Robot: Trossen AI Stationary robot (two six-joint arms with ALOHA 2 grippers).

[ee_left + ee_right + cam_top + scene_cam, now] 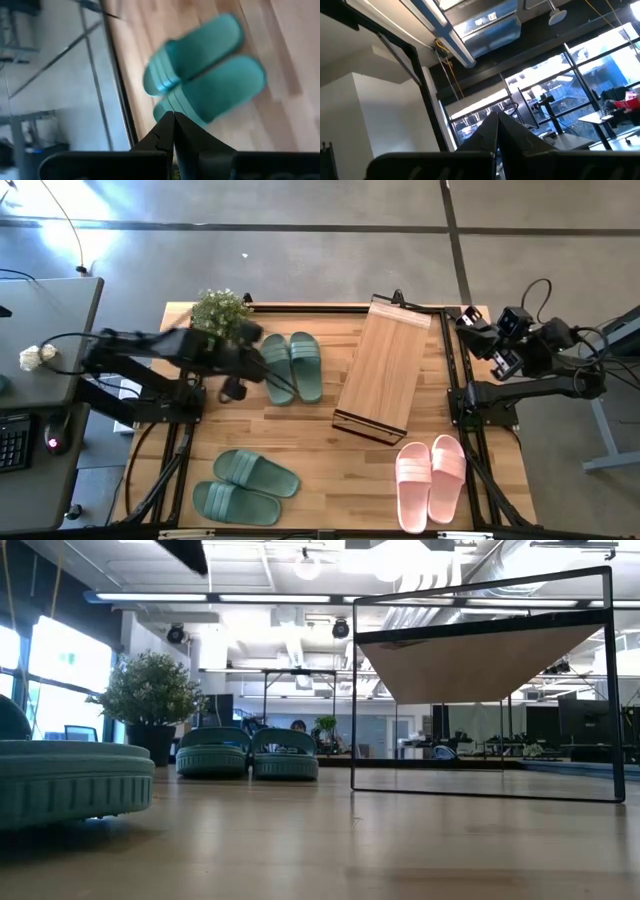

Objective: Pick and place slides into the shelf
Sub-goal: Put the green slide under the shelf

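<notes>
Showing the opening stage of the task, none of the six slides is yet seen on the shelf (pixel 382 368), which is set diagonally at the middle of the worktop (pixel 310 440), reaching toward its far edge, so that either arm can approach it. One green pair (pixel 293 366) is laid side by side just left of the shelf, near the far edge; a second green pair (pixel 245 485) is laid at the near left corner; the pink pair (pixel 432 477) is laid at the near right corner. A potted plant (pixel 220 311) is stood at the far left corner, clear of the shelf.

The left gripper (pixel 232 387) is held above the worktop just beside the far green pair, its fingers (pixel 167 132) pressed together and holding nothing; in the left wrist view that pair (pixel 207 82) is seen ahead of the fingertips, which suggests it is the first target. The fingers would have to be parted before any grasp.

The right gripper (pixel 480 325) is parked off the far right corner, angled upward toward the ceiling, with its fingers (pixel 492 130) together and empty, judged to be waiting so that the pink pair is left for a later step.
</notes>
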